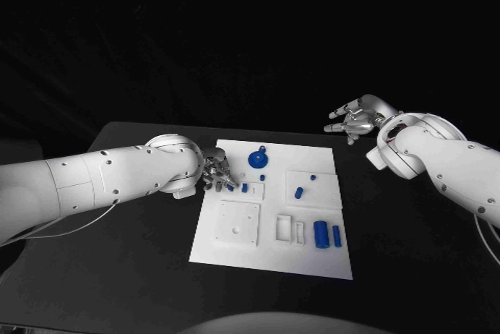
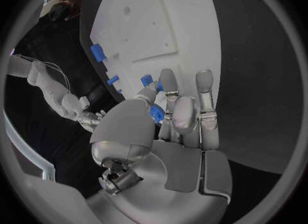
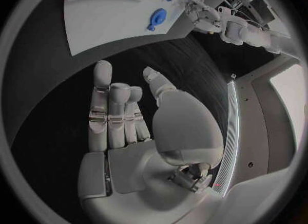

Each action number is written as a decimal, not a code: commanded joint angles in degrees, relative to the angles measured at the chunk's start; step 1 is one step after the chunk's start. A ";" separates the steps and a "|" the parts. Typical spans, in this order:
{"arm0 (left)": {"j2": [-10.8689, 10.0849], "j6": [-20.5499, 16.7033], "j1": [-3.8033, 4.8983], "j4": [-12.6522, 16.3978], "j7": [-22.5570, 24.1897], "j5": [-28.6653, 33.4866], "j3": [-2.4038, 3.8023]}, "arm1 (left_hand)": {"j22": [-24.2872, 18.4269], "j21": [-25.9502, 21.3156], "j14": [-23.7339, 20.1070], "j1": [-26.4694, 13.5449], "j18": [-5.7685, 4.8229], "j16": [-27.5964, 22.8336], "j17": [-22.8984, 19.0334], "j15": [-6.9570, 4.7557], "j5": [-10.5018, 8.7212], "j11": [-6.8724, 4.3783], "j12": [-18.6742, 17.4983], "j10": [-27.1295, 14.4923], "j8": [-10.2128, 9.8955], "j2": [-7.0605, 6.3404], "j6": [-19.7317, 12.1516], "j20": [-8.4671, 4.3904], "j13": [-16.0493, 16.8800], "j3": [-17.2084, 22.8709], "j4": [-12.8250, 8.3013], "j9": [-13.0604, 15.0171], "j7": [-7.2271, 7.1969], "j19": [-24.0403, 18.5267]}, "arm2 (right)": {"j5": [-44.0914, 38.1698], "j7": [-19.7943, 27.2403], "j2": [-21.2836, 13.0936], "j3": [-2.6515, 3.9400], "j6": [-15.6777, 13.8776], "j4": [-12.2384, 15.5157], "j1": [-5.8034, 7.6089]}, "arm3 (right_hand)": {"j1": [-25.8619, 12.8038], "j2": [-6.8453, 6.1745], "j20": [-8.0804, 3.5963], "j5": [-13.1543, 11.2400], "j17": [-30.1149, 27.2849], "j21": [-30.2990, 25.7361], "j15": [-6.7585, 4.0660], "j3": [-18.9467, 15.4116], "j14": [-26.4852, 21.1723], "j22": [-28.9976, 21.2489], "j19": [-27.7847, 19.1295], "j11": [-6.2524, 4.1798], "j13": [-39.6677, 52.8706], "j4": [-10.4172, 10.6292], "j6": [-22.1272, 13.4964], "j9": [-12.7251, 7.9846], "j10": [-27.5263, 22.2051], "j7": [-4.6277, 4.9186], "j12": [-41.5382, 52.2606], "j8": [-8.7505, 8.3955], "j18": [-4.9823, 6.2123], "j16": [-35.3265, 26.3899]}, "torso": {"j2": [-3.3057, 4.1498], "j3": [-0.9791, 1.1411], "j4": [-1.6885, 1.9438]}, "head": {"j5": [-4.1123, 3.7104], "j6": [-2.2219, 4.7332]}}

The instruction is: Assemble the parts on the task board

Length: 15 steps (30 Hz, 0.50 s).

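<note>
The white task board [image 1: 273, 254] lies mid-table with blue parts on it. My left hand [image 1: 216, 171] hangs over the board's left edge and pinches a small blue part [image 2: 156, 113] between thumb and fingers. Two small blue pegs [image 1: 231, 187] stand just beside it. A round blue part [image 1: 259, 159] lies near the board's far edge, and it shows again as the round blue part [image 3: 156, 17] in the right wrist view. My right hand [image 1: 358, 117] hovers beyond the board's far right corner, fingers [image 3: 102, 100] spread, holding nothing.
More blue pieces sit on the board: two short ones [image 1: 298, 192] on the right raised square, two longer blocks [image 1: 321, 233] near the front right. A white square plate [image 1: 238, 223] and a slotted holder [image 1: 285, 228] occupy the front. Black table [image 1: 417, 262] surrounds the board.
</note>
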 commanded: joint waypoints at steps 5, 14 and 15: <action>0.11 0.56 -0.05 -0.03 1.18 -1.21 0.01 | 1.04 0.21 0.23 1.72 0.75 -0.01 -0.05 0.08 0.31 -0.29 -0.17 2.24 0.36 1.31 0.42 0.41 0.07 0.88 -0.45 0.08 -0.71 -0.07 | -0.17 0.20 0.02 0.03 0.62 -0.04 -0.05 | -0.48 0.15 0.28 0.14 0.06 0.12 -0.05 0.02 0.05 0.02 1.92 -0.22 0.09 0.02 0.30 0.00 -0.03 0.08 0.18 0.16 0.85 0.16 | 0.00 -0.01 -0.02 | 0.04 -0.03; 0.22 0.73 -0.07 -0.08 1.29 -1.33 0.01 | 1.04 0.21 0.23 1.72 0.75 -0.01 -0.05 0.08 0.31 -0.29 -0.17 2.24 0.36 1.31 0.42 0.41 0.07 0.88 -0.45 0.08 -0.71 -0.07 | -0.17 0.32 0.06 0.03 0.49 -0.07 -0.05 | -0.43 0.16 0.30 0.15 -0.18 0.13 -0.04 -0.04 -0.10 -0.11 1.84 -0.20 -0.18 -0.01 0.25 0.00 -0.28 0.09 -0.20 0.15 0.83 -0.27 | 0.00 0.03 -0.02 | 0.01 -0.08; 0.25 0.80 -0.08 -0.10 1.31 -1.33 0.01 | 1.04 0.21 0.23 1.72 0.75 -0.01 -0.05 0.08 0.31 -0.29 -0.17 2.24 0.36 1.31 0.42 0.41 0.07 0.88 -0.45 0.08 -0.71 -0.07 | -0.17 0.33 0.06 0.03 0.49 -0.07 -0.05 | -0.43 0.16 0.30 0.15 -0.18 0.13 -0.04 -0.04 -0.10 -0.11 1.84 -0.20 -0.18 -0.01 0.25 0.00 -0.28 0.09 -0.20 0.15 0.83 -0.27 | -0.01 0.03 -0.03 | 0.02 -0.08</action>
